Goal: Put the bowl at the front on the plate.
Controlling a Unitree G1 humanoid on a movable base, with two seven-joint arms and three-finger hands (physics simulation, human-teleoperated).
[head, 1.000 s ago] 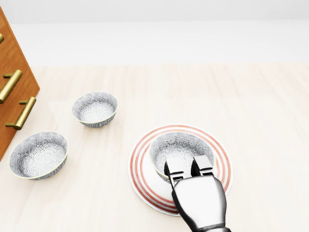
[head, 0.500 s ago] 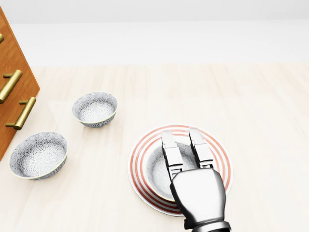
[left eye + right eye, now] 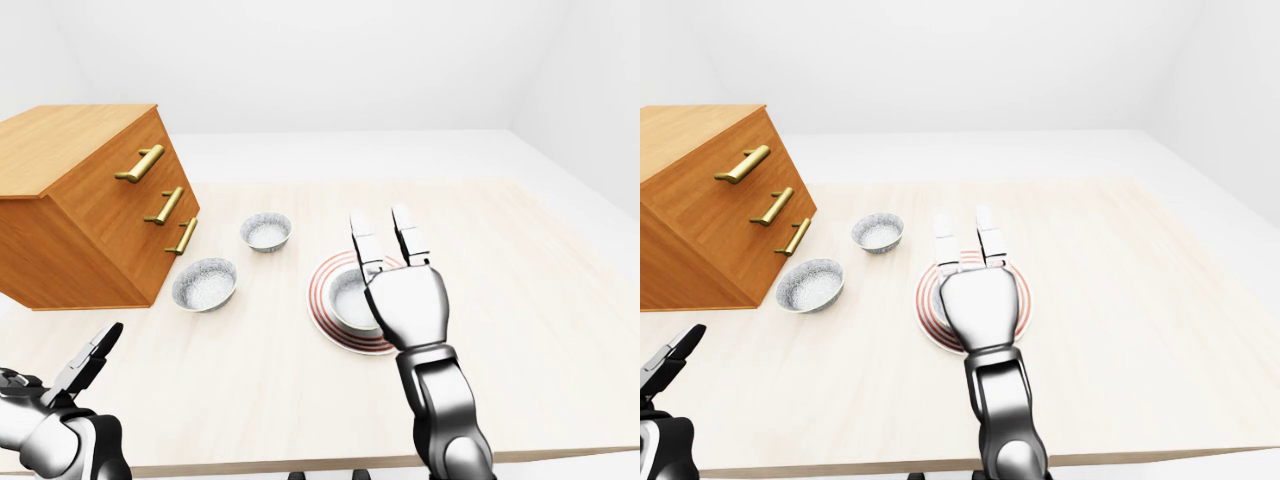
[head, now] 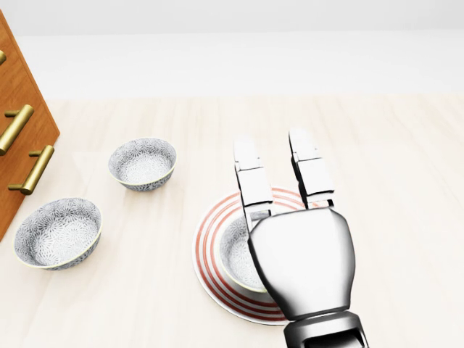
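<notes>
A grey patterned bowl [image 4: 235,255] sits inside the white plate with red rings [image 4: 208,246], low in the head view. My right hand [image 4: 273,145] hovers above them, open, its fingers [image 4: 254,185] stretched straight and holding nothing. Its palm hides the right half of the bowl and plate. At the bottom left corner of the left-eye view my left hand [image 3: 88,362] is open and empty, far from the plate.
Two more grey patterned bowls [image 4: 143,164] [image 4: 58,233] stand on the pale wooden table [image 4: 391,181], left of the plate. A wooden drawer chest with brass handles [image 3: 90,205] fills the left side. The table's near edge [image 3: 300,465] runs below the plate.
My right hand let go of the bowl's rim, straightened its fingers and rose above it. The bowl stays on the plate. The other bowls have not moved.
</notes>
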